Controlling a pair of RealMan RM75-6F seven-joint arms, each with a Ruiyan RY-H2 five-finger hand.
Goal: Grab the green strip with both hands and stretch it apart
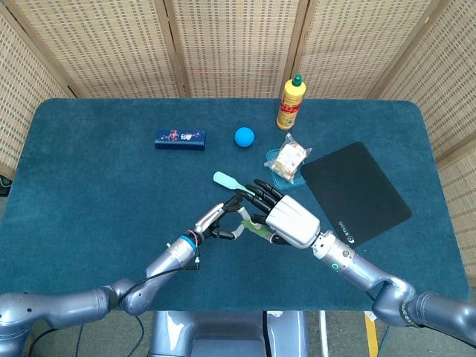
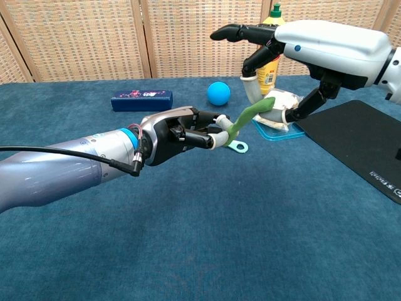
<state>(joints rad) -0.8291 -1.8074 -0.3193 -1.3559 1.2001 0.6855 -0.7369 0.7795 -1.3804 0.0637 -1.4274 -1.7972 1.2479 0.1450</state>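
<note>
The green strip [image 2: 245, 116] hangs in the air, slanting up to the right; in the head view only a short piece of the green strip [image 1: 255, 230] shows between the hands. My left hand [image 2: 178, 135] [image 1: 216, 222] pinches its lower end. My right hand [image 2: 313, 47] [image 1: 288, 217] holds the upper end between finger and thumb. One finger curls down onto the strip's tip and the thumb sits just below it. They pinch the strip there.
On the blue tablecloth lie a teal tool [image 1: 224, 180] under the hands, a blue ball [image 1: 244, 136], a dark blue box [image 1: 180, 139], a yellow bottle [image 1: 291, 103], a packet on a light-blue tray [image 1: 286, 160] and a black mat [image 1: 355, 192].
</note>
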